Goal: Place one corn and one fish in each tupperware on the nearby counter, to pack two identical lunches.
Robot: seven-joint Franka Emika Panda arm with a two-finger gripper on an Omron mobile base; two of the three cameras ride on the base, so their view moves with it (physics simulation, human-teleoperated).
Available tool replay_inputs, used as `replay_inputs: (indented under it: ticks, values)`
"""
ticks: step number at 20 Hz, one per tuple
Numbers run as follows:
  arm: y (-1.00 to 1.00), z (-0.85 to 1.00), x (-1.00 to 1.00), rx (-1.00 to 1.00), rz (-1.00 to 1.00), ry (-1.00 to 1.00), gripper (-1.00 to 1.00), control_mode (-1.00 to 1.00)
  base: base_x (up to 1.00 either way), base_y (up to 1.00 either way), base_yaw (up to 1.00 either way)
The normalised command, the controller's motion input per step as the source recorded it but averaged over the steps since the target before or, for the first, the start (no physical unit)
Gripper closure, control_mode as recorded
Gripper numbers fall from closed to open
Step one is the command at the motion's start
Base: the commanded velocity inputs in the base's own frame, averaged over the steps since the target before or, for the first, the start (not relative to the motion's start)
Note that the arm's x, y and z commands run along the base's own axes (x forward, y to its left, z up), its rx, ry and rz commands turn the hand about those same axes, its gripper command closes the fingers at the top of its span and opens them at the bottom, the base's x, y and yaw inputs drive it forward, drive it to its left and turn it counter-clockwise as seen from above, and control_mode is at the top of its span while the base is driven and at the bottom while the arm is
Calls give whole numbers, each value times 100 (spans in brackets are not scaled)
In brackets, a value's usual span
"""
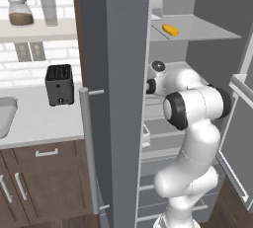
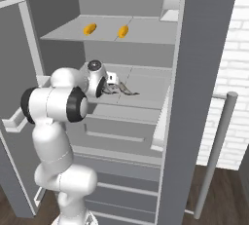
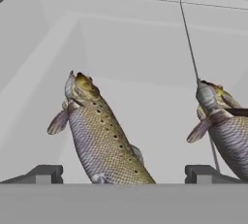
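Inside the open fridge, two yellow-orange corn cobs (image 2: 89,28) (image 2: 123,31) lie on the upper shelf; one corn cob (image 1: 170,29) also shows in the left base view. On the middle shelf lie two grey-brown fish. My gripper (image 2: 113,86) reaches in over that shelf, with a fish (image 2: 128,91) just past its tips. In the hand view the gripper (image 3: 123,173) is open, its fingertips (image 3: 46,173) wide apart on either side of the left fish (image 3: 97,136). The second fish (image 3: 227,131) lies to the right. The tupperware is out of view.
The grey fridge door (image 1: 113,98) stands open between the arm and the pale counter (image 1: 44,118), which bears a black toaster (image 1: 60,84) and a sink (image 1: 5,116). The door's long handle (image 2: 214,156) juts out at the left. Fridge drawers (image 2: 116,136) lie below the fish shelf.
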Motion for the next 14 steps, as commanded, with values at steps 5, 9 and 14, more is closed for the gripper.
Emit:
replay_inputs:
  ticks: [5,9,14]
  values:
    - [0,-26,8,-1,1,2,-100,-100,0,0,0]
    - [0,-26,18,0,1,0,-100,-100,0,0,0]
    - [0,-10,11,0,0,0,100,-100,0,0,0]
